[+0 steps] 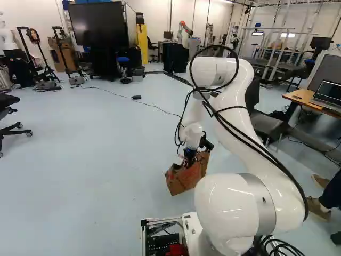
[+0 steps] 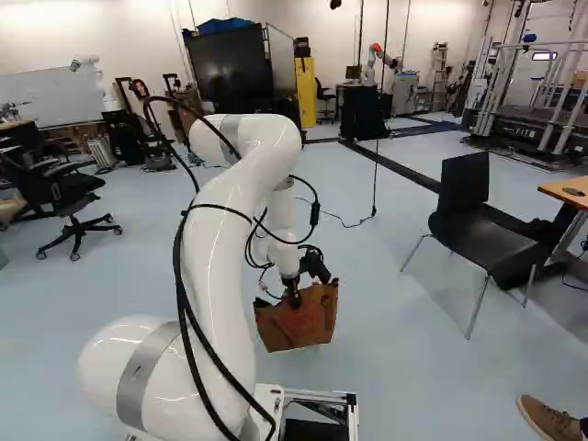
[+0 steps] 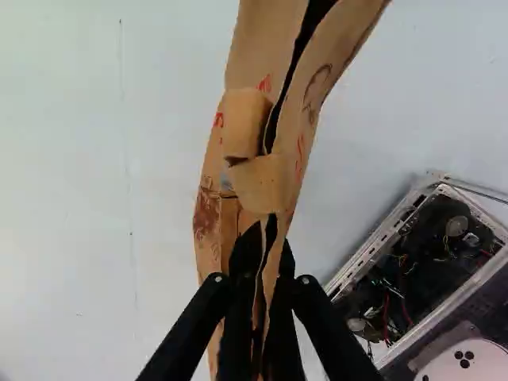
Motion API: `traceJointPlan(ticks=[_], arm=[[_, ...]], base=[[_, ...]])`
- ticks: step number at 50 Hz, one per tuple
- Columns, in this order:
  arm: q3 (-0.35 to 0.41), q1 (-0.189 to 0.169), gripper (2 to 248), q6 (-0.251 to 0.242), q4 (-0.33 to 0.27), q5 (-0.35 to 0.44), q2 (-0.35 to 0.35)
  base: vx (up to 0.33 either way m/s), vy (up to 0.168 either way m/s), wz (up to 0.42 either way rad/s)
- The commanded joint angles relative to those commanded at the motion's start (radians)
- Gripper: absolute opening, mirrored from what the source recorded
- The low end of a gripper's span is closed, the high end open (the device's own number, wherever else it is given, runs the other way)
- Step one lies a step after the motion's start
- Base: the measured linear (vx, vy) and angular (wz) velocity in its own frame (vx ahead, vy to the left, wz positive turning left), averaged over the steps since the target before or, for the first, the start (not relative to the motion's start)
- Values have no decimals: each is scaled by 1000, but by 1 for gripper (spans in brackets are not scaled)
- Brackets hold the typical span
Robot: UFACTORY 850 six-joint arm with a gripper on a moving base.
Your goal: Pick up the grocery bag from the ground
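Observation:
In the left base view my gripper (image 1: 189, 156) reaches down to the brown paper grocery bag (image 1: 184, 178). The right base view has the same bag (image 2: 299, 323) below the wrist, its top rim around the fingers. Seen from the wrist, my gripper (image 3: 262, 238) is shut on the upper edges of the bag (image 3: 214, 214), with paper pinched between both fingers. The bag's folded paper handles (image 3: 258, 178) lie just ahead of the fingertips, and its mouth is a narrow dark slit. Whether the bag's bottom touches the floor, I cannot tell.
The base's metal frame (image 3: 381, 246) is beside the bag in the wrist view. A black chair (image 2: 482, 230) stands right of the arm, near a wooden table (image 2: 565, 191). A wheeled office chair (image 2: 64, 197) is at the left; another robot (image 2: 381, 60) stands far back.

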Motion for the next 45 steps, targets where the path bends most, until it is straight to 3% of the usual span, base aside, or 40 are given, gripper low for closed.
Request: traceJointPlan(ticks=[18,26,45], arm=[[93,-6,19,-15,0,0,90],[130,-8,19,-103,0,0,129],[247,-22,19,-365,0,0,238]], base=[[0,0,0],[0,0,0],[0,0,0]])
